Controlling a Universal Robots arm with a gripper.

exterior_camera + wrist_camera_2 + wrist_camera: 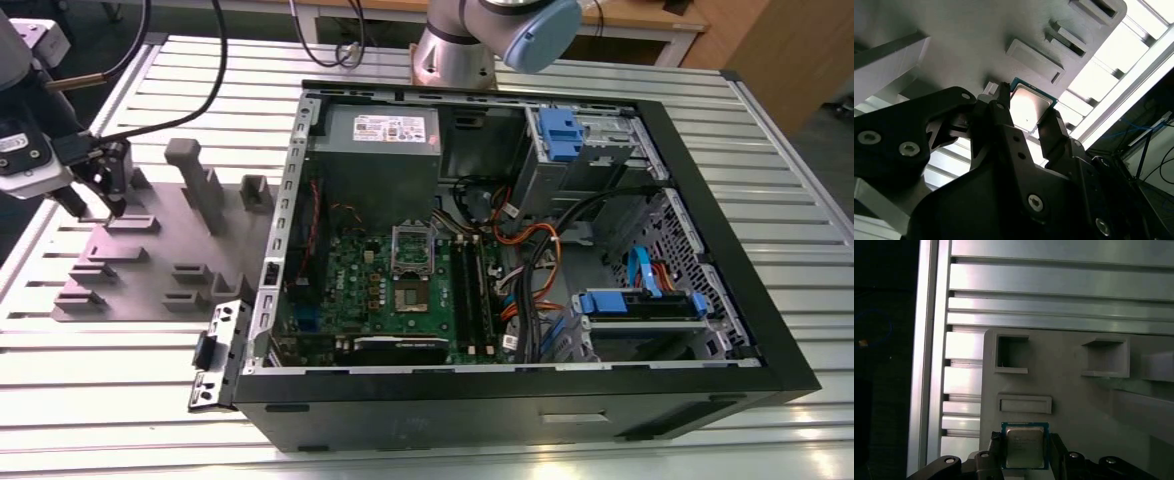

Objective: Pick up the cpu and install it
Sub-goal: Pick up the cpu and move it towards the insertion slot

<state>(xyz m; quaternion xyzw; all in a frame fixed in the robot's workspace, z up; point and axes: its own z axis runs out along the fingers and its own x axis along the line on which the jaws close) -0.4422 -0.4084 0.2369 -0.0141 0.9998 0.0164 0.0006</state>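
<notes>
The cpu (1025, 446) is a small square chip with a silvery top and a thin blue-green rim. It sits between the two black fingers of my gripper (1025, 460), which press on its opposite edges just over the grey fixture plate (1074, 405). The second wrist view has the cpu (1030, 106) between the fingers (1053, 131) from below. In the exterior view my gripper (102, 203) hangs over the far end of the fixture plate (147, 270), at that view's left. The green motherboard (387, 300) lies inside the open computer case, its socket (411, 293) bare and the silver bracket (414, 243) raised.
The black computer case (534, 400) lies open on the slatted aluminium table (120, 400). Inside are a power supply (380, 140), blue drive cages (641, 305) and bundled cables (534, 270). Upright grey posts (200, 180) rise from the fixture plate near my gripper.
</notes>
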